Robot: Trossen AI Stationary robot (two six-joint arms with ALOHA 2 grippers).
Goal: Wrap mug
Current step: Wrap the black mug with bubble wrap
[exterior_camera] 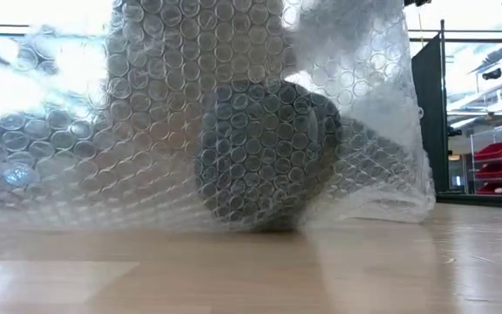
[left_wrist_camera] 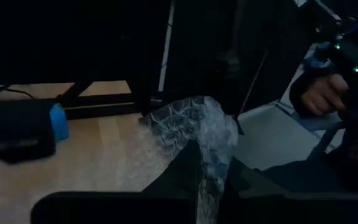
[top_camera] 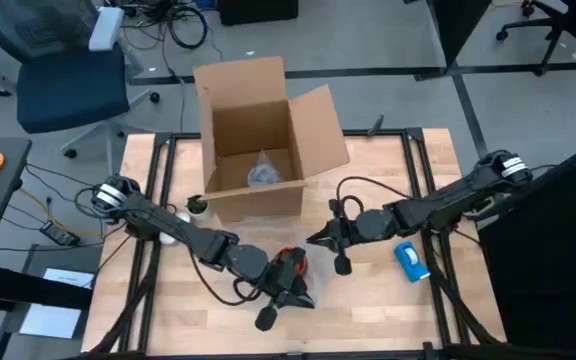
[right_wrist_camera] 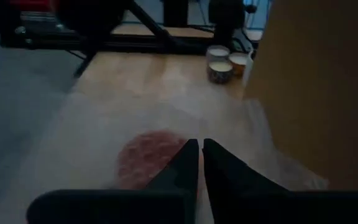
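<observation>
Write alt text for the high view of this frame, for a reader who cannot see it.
Seen from above, the left gripper and right gripper meet over an orange-red mug near the front of a wooden table. An open cardboard box stands behind them, and a blue object lies to the right.

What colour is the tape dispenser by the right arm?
Blue, the tape dispenser shows best in the high view.
</observation>
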